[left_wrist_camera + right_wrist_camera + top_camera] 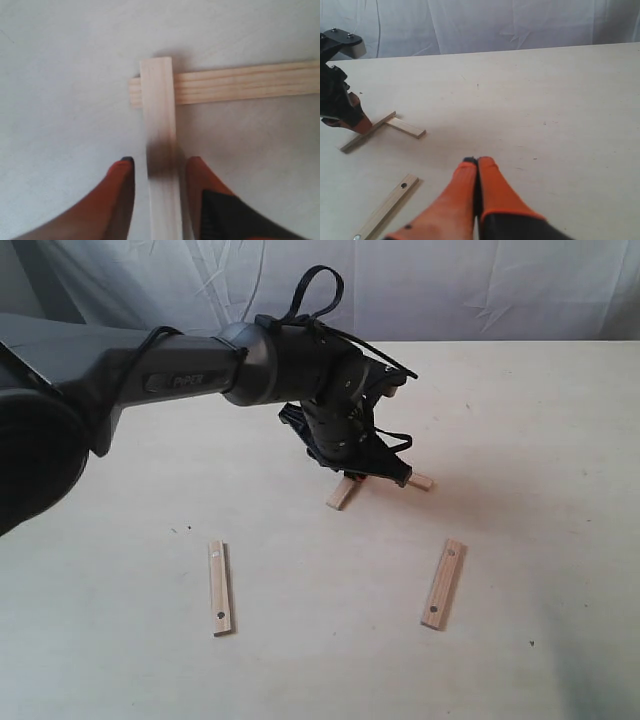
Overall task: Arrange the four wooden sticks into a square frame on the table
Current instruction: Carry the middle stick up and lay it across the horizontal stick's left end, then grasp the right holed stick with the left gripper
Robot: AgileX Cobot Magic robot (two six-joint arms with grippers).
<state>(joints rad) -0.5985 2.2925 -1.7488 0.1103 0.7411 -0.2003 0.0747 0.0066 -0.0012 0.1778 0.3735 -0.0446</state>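
Observation:
Two plain wooden sticks lie crossed on the table (520, 420). In the left wrist view one stick (159, 100) rests over the end of the other (240, 82). My left gripper (159, 167) straddles the upper stick, open, with a narrow gap showing on each side. From the exterior view the left gripper (362, 476) hovers over that pair (343, 493). Two holed sticks lie apart nearer the front, one left (219, 588) and one right (443, 583). My right gripper (477, 162) is shut and holds nothing, well above bare table, with a holed stick (390, 202) beside it.
The left arm's dark body (150, 370) stretches in from the left over the table. A white cloth backdrop (450, 280) hangs behind the table's far edge. The right arm does not show in the exterior view.

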